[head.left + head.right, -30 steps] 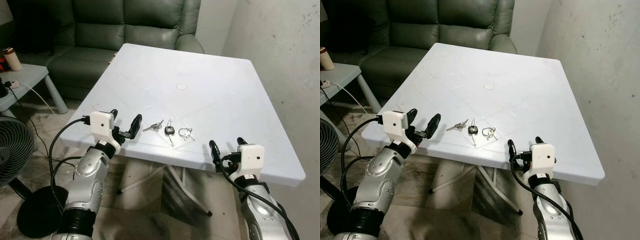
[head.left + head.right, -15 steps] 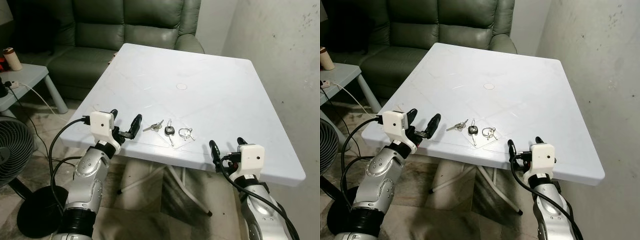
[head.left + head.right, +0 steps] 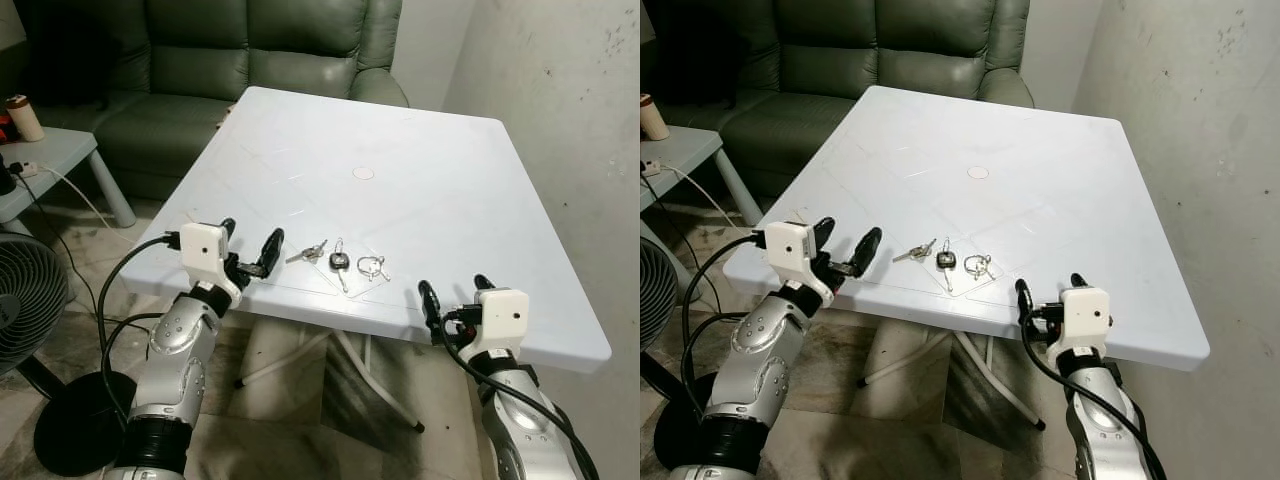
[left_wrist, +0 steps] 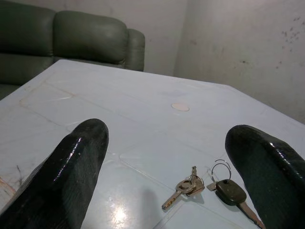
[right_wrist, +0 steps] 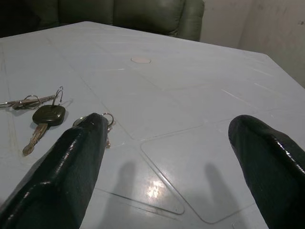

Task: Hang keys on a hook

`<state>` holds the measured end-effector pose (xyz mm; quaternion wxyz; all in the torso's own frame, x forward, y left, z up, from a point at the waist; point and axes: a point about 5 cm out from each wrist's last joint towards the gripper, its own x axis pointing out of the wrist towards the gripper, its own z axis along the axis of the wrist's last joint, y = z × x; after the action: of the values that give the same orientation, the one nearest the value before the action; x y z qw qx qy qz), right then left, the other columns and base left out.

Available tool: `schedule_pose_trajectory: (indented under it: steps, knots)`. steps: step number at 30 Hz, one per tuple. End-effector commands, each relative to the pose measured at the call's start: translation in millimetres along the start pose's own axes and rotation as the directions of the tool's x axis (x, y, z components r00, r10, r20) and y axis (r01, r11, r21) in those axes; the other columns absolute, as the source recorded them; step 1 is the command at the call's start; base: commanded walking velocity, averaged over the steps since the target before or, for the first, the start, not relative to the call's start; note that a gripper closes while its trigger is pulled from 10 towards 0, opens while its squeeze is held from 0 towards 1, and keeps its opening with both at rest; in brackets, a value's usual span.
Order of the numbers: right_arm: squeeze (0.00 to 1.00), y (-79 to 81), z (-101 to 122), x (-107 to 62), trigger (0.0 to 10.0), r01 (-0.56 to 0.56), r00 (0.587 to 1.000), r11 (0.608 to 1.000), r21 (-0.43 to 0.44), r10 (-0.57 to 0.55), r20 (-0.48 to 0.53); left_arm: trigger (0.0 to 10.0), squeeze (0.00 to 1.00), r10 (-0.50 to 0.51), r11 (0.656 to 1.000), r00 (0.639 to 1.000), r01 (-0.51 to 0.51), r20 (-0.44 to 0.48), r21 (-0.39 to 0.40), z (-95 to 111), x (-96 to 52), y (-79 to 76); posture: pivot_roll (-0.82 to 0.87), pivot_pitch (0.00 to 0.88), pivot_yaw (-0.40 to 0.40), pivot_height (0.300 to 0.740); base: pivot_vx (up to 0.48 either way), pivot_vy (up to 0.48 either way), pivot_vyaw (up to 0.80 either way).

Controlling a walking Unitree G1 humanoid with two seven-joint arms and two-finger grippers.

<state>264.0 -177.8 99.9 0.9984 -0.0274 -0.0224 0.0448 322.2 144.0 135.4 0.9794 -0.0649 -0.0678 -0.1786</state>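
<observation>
Keys (image 3: 338, 260) lying near tabltop's front edge: white tabletop (image 3: 420, 190). Left end effector (image 3: 250, 252) hovering spread beside them; right end effector (image 3: 455, 292) spread at front edge. Right finger (image 5: 71, 157) partly hiding the key ring.

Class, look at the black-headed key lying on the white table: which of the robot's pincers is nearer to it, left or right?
Left. The left pincer hovers open beside the black-headed key, past the silver keys. The right pincer sits open at the table's near edge, farther off.
</observation>
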Motion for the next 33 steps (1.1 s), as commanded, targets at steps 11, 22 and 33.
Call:
schedule_pose_trajectory:
  steps: [11,22,33]
  knots:
    - [0.00,4.6,10.2,-1.9,10.0,-0.014,0.997,1.000,0.018,0.013,0.070,10.0,0.00,-0.024,0.999,0.999,0.023,0.023,0.024,7.8,2.8,-1.6,0.01,0.022,-0.024,0.740,0.000,0.000,0.00]
    - [0.00,4.0,11.3,-2.0,10.0,-0.013,0.997,1.000,0.015,0.012,0.076,10.0,0.00,-0.024,0.999,1.000,0.023,0.021,0.030,7.3,2.6,-1.8,0.01,0.026,-0.027,0.740,0.000,0.000,0.00]
    - [0.00,2.1,12.9,-4.2,10.0,-0.018,0.995,0.999,-0.029,0.021,0.099,10.0,0.00,-0.027,0.999,1.000,0.027,-0.002,0.024,2.2,0.7,-1.9,0.01,0.033,-0.028,0.740,0.000,0.000,0.00]
